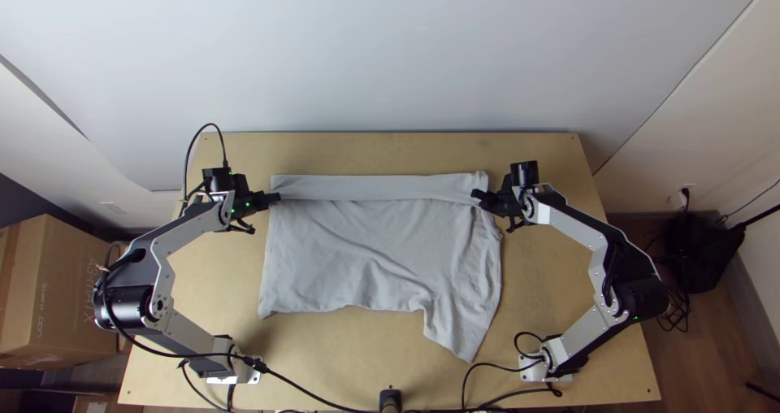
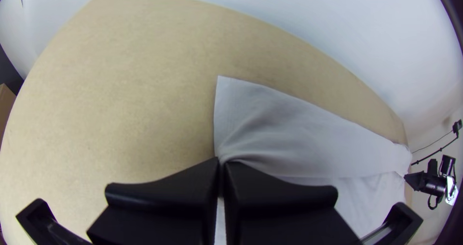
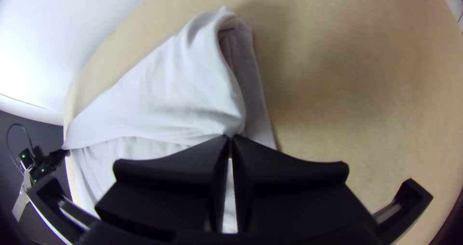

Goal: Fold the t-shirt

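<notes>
With twelve at the table's far edge, your arms rise from eight and four o'clock, elbows bent outward. Lettering marks the cardboard box at nine. Your light grey t-shirt lies mid-table, lightly wrinkled, one corner pointing to five. Farther off, your left gripper at ten and right gripper between one and two pinch its far strip, folded over toward you.

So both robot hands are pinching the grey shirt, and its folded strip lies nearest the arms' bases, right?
Not quite: the top view shows the folded strip along the side of the shirt farthest from the arms' bases. The left gripper and right gripper do both pinch it.
</notes>
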Motion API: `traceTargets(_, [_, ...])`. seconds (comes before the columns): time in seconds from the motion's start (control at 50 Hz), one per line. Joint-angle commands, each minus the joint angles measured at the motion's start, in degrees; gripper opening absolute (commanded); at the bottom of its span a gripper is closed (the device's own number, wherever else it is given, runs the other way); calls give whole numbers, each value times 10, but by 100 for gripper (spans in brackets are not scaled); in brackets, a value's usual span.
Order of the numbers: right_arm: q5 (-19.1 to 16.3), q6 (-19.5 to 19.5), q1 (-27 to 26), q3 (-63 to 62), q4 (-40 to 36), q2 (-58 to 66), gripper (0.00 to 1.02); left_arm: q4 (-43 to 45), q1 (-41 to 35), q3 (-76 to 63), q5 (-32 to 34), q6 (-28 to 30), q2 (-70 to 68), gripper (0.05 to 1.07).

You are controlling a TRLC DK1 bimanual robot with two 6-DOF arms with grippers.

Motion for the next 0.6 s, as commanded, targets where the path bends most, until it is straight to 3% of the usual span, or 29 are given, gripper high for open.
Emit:
traceTargets(0.0, [2, 12, -3, -23, 5, -49, 54, 0, -4, -16, -1, -9, -29, 24])
traceTargets(0.02, [2, 12, -3, -25, 4, -59, 70, -1, -5, -19, -1, -9, -37, 31])
traceTargets(0.06, [2, 13, -3, -28, -3, -81, 85, 0, -5, -26, -5, -10, -56, 45])
traceTargets(0.16, [1, 32, -13, -45, -13, -137, 89, -20, -4, -33, -8, -23, -80, 83])
traceTargets(0.2, [1, 36, -21, -54, -24, -163, 89, -45, -3, -25, -9, -19, -81, 91])
traceTargets(0.26, [0, 36, -24, -57, -71, -193, 99, -77, -2, -18, -9, -1, -88, 97])
traceTargets(0.44, [-9, 11, -33, -60, -223, -289, 98, -98, 24, -28, -4, 9, -155, 98])
traceTargets(0.58, [-82, 26, -49, -74, -357, -359, 98, -146, 40, -16, 5, 11, -216, 98])
